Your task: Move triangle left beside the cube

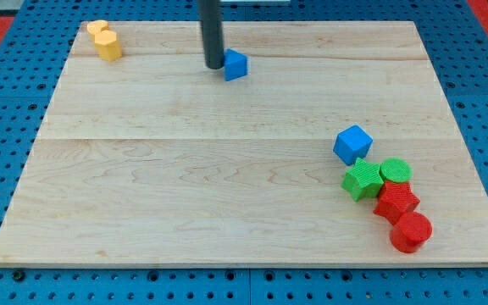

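A blue triangle block (235, 64) lies near the view's top, centre. My tip (213, 64) stands right at its left side, touching or nearly touching it. A blue cube (352, 144) sits at the view's right, well below and to the right of the triangle.
Just below the cube cluster a green star-shaped block (363, 180), a green cylinder (395, 171), a red star-shaped block (396, 202) and a red cylinder (411, 232). Two yellow blocks (104, 40) sit at the top left corner of the wooden board (185, 169).
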Controlling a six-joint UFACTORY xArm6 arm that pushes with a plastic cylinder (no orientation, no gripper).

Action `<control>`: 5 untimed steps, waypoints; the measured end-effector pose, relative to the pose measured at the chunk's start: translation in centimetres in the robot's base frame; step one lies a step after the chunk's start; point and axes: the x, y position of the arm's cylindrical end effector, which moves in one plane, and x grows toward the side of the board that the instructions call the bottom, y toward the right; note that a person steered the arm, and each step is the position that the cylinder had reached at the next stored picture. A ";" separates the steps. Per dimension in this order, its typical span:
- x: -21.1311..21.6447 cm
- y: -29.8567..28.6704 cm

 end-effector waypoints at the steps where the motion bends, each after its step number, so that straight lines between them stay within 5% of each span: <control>1: -0.1 2.1; 3: 8.3 9.8; 4: 7.3 8.3; 5: 10.8 11.0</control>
